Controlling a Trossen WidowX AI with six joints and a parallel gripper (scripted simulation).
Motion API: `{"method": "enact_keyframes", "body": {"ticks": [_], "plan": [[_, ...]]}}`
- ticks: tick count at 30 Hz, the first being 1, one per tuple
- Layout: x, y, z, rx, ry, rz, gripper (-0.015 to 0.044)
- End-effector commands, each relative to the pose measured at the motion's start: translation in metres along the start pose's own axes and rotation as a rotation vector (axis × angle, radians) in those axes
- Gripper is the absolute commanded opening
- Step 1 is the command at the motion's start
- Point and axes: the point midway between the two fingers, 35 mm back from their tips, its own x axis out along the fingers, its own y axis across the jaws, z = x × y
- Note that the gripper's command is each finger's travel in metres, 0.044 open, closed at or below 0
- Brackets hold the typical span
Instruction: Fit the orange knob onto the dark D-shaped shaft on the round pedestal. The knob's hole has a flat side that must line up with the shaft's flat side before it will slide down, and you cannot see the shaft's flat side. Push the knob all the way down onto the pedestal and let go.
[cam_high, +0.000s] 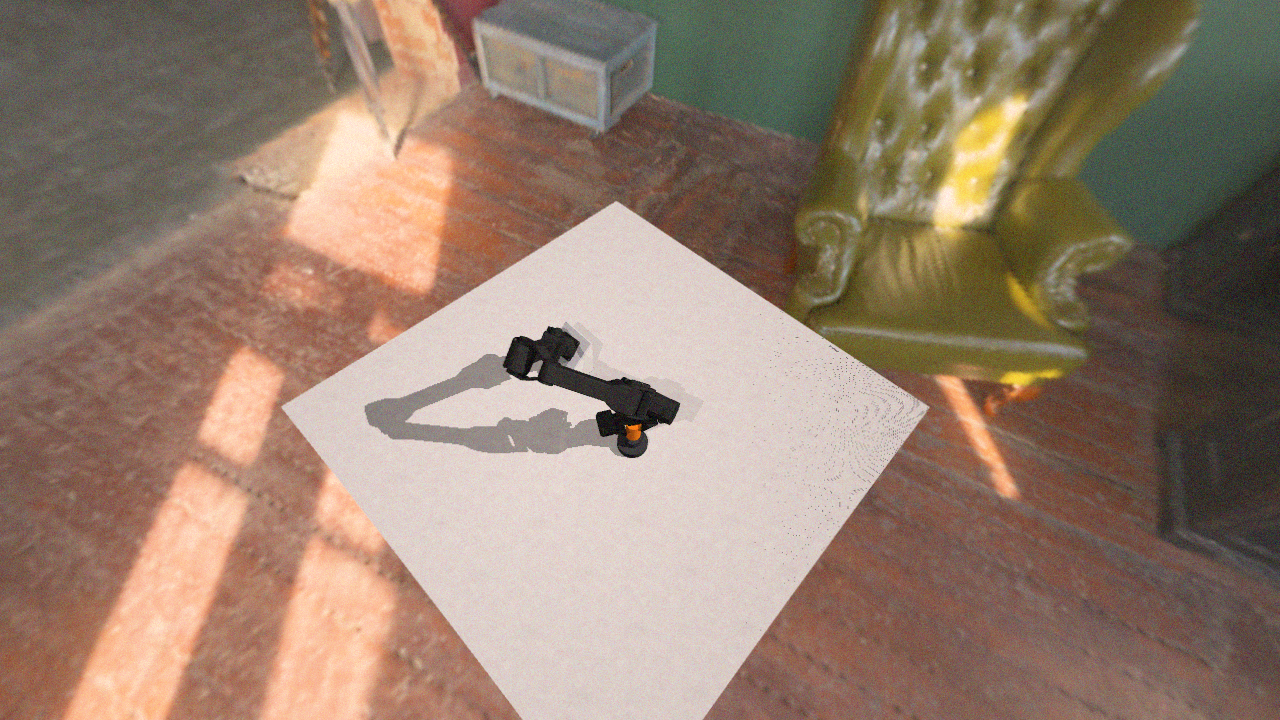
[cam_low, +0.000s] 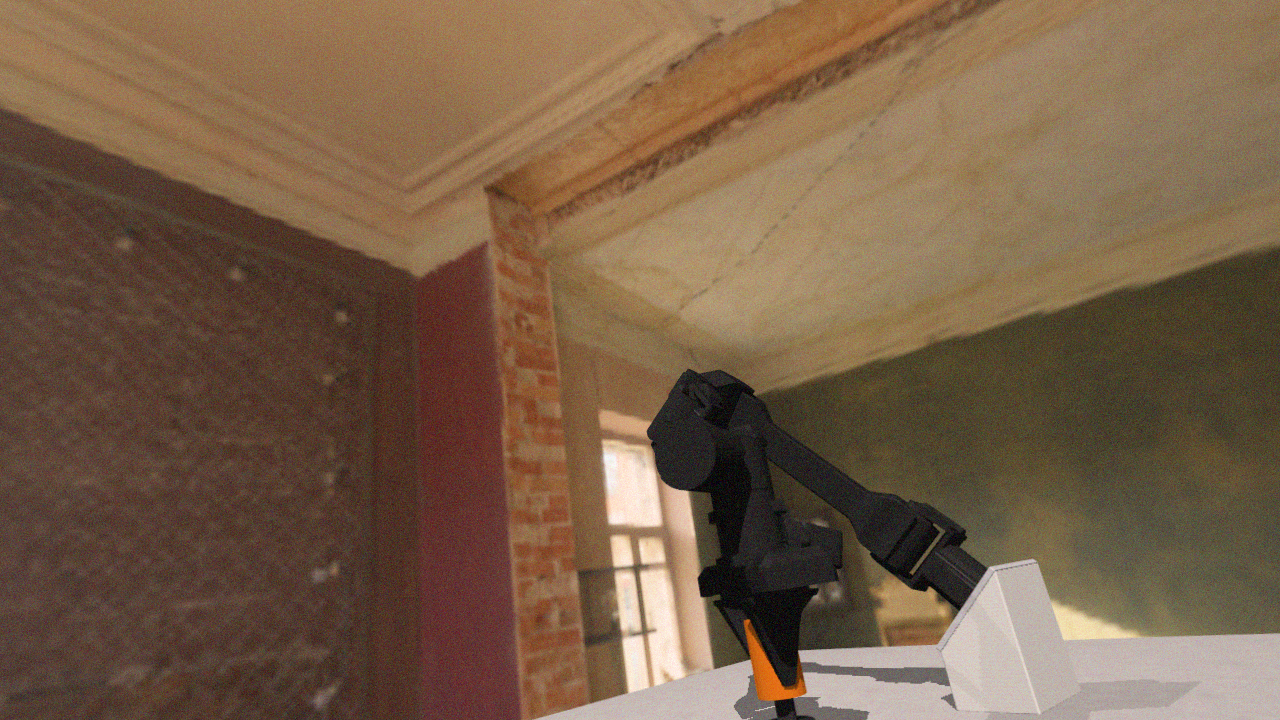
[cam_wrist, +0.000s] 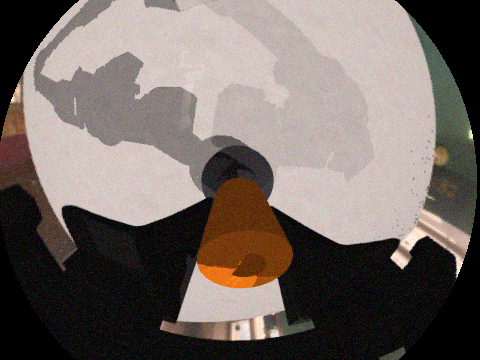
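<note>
The orange knob (cam_high: 633, 432) (cam_low: 769, 667) (cam_wrist: 241, 215) is a tapered-looking upright cylinder. My gripper (cam_low: 776, 677) (cam_wrist: 239, 207) points down and is shut on the knob, with a black finger on either side. The round dark pedestal (cam_high: 632, 450) (cam_wrist: 266, 176) is directly below the knob. In the exterior view a short length of the dark shaft (cam_low: 785, 707) shows between the knob's lower rim and the pedestal, so the knob is not against the pedestal. The shaft's top, its flat side and the knob's hole are hidden.
The pale square table top (cam_high: 608, 573) (cam_low: 1172, 662) carries the arm and pedestal. A white wedge-shaped block (cam_low: 1011, 635) stands by the arm's base. Arm shadows cross the table. A green armchair (cam_high: 939, 295) and grey chest (cam_high: 554, 71) show in the room beyond.
</note>
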Motion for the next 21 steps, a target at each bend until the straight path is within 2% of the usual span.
{"method": "enact_keyframes", "body": {"ticks": [1, 17, 21], "plan": [[0.0012, -0.0008, 0.0003, -0.013, 0.004, 0.001, 0.0], [-0.0022, 0.0016, -0.0017, -0.013, 0.004, 0.001, 0.0], [-0.0024, 0.0014, -0.0019, -0.099, 0.004, 0.001, 0.0]]}}
